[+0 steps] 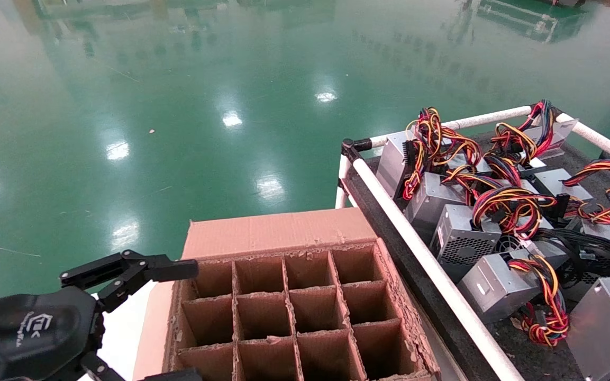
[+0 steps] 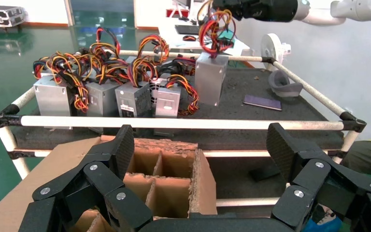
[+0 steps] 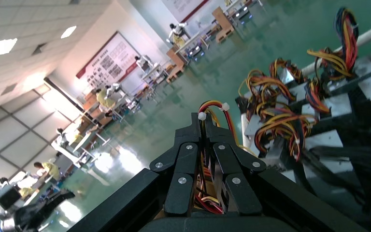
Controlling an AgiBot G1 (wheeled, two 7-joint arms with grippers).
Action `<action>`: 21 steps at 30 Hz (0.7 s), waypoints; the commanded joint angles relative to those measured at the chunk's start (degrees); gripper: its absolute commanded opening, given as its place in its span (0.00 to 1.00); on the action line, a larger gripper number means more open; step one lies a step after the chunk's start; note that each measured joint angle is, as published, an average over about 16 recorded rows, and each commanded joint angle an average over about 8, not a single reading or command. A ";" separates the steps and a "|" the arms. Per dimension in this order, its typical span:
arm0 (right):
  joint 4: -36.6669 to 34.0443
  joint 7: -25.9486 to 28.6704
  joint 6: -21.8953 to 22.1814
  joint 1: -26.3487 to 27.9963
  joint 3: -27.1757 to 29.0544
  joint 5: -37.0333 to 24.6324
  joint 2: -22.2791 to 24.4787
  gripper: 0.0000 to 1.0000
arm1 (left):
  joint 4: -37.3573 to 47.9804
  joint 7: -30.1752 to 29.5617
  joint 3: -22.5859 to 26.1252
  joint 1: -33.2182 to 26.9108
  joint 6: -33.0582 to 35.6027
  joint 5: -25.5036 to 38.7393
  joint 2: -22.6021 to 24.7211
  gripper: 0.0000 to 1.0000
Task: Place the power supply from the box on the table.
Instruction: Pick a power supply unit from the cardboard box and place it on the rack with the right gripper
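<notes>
The power supply (image 2: pixel 208 79) stands upright on the near part of the table (image 2: pixel 294 113), a silver block; I cannot tell whether its base touches the surface. Its red, yellow and black wire bundle (image 3: pixel 216 107) rises into my right gripper (image 3: pixel 203 118), which is shut on the wires. In the head view this unit (image 1: pixel 603 325) shows at the lower right, while the right gripper is out of frame. The box (image 1: pixel 278 233) sits left of the table, and the cells in view are empty. My left gripper (image 2: pixel 200 140) hangs open over the box's left side.
Several other grey power supplies (image 1: pixel 463 241) with coloured wires crowd the far part of the table. White pipe rails (image 1: pixel 416 238) frame it. A dark flat card (image 2: pixel 262 102) and a grey roll (image 2: pixel 285 87) lie on the table. Green floor lies beyond.
</notes>
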 commanded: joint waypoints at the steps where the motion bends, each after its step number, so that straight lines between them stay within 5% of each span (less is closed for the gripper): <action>1: 0.50 -0.63 0.15 -0.54 0.03 -0.36 -0.25 0.00 | 0.00 0.00 0.00 0.00 0.00 0.00 0.00 1.00; 9: 0.89 -1.91 1.66 3.98 -2.43 -4.03 -3.22 0.00 | 0.00 0.00 0.00 0.00 0.00 0.00 0.00 1.00; 21: -2.32 -2.99 6.78 18.01 -7.85 -12.55 -8.75 0.00 | 0.00 0.00 0.00 0.00 0.00 0.00 0.00 1.00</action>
